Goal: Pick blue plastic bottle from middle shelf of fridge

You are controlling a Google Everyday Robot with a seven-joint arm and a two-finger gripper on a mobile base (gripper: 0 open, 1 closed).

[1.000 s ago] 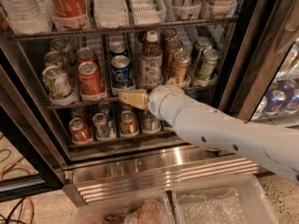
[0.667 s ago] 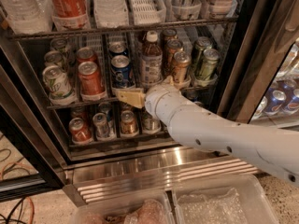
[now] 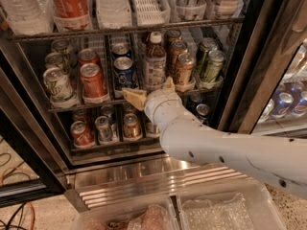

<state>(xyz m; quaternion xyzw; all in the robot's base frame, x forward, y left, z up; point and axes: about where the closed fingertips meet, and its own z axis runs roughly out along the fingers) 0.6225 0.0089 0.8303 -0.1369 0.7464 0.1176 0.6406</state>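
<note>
The blue plastic bottle [image 3: 154,57] stands upright on the middle shelf [image 3: 81,105] of the fridge [image 3: 144,176], with a white cap, brown neck and pale label, between a blue can [image 3: 124,71] and a gold can [image 3: 183,69]. My gripper [image 3: 152,91] is on the end of the white arm, right in front of the bottle's base. Its two tan fingers [image 3: 135,98] are spread apart, one on each side of the bottle's foot, holding nothing. The bottle's base is hidden behind the wrist.
Green [image 3: 57,84] and red [image 3: 92,79] cans fill the left lanes, and green cans [image 3: 213,65] the right. Big bottles [image 3: 69,4] stand on the rack above and short cans [image 3: 103,127] below. The black door frame [image 3: 254,80] is at the right. Clear bins [image 3: 225,210] sit below.
The arm has moved a little inward toward the bottle. The fingers stay spread.
</note>
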